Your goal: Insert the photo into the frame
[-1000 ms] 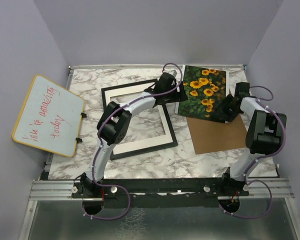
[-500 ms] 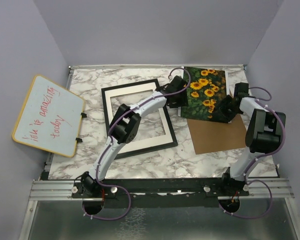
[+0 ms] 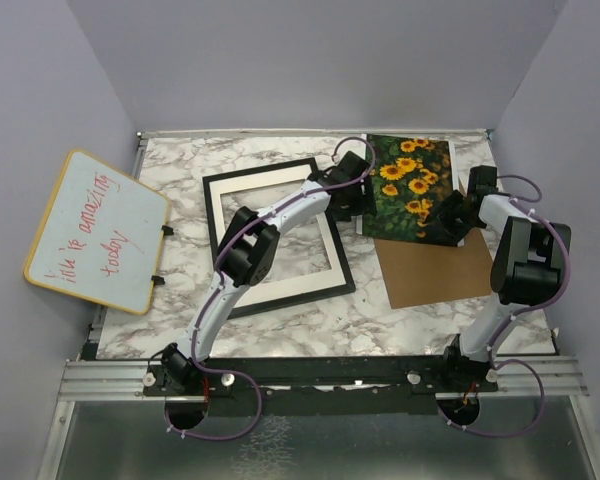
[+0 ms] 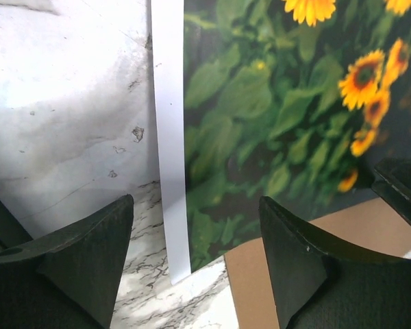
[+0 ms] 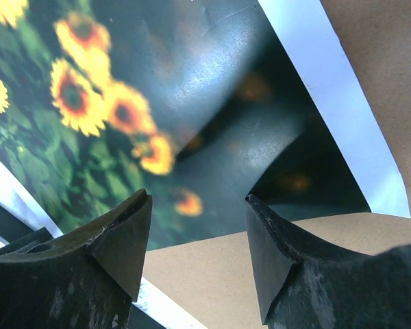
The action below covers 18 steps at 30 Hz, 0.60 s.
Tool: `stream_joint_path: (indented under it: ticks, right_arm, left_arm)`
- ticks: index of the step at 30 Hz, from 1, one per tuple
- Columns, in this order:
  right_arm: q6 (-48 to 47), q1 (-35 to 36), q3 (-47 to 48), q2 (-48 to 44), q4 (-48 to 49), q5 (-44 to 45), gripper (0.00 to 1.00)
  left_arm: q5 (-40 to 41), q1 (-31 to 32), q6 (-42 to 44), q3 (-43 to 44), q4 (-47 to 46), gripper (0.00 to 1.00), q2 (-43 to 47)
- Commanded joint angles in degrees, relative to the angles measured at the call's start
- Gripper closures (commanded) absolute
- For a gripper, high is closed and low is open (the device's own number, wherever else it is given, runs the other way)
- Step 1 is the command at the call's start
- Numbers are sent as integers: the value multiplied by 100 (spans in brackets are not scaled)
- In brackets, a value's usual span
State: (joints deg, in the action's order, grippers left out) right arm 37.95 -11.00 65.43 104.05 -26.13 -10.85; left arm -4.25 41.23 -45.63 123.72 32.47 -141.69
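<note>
At the near edge of the table [image 3: 380, 315] the two arms rise from their bases, and both stretch toward the far right quarter. Nearest of the loose things is the brown board [image 3: 435, 275], flat on the right. Left of it lies the frame [image 3: 216, 245], flat on the marble with a white mat [image 3: 285, 283] inside its rim, its long axis running near to far at a slight tilt. A whiteboard [image 3: 95, 230] leans at the table's left edge, well apart from the work.

Farther on, the right gripper [image 5: 197, 197] hangs at the near right corner of the photo [image 3: 410, 190], jaws apart and holding nothing. Between them show the dark print, its near edge and the board beneath. The sheet looks bowed there, with a sheen across the bulge. The left gripper [image 4: 195, 202] hovers at the photo's left edge, jaws wide and empty, straddling the white strip [image 4: 170, 137] and the near left corner.

Farthest lies the photo itself, face up at the far right of the table. Its near end overlaps the board, and its long axis runs near to far, roughly in line with the frame's. It sits just right of the frame, with the left gripper between the two.

The coming move, I judge, turns on a carry to the left, since the frame lies leftward and slightly nearer, and little turning is needed. The left arm is nearer that path, while the right arm has the outer corner. Neither has a hold yet, so a grasp on an edge comes first, and the bowed sheet may slip or crease.
</note>
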Motion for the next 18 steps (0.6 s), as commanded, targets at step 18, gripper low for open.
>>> stream_joint_path:
  ticks: [18]
  right_arm:
    - [144,-47,-171,352,153,-473,41]
  left_arm:
    - [-2508,-233,-1513,-1201,-1537,60,-30]
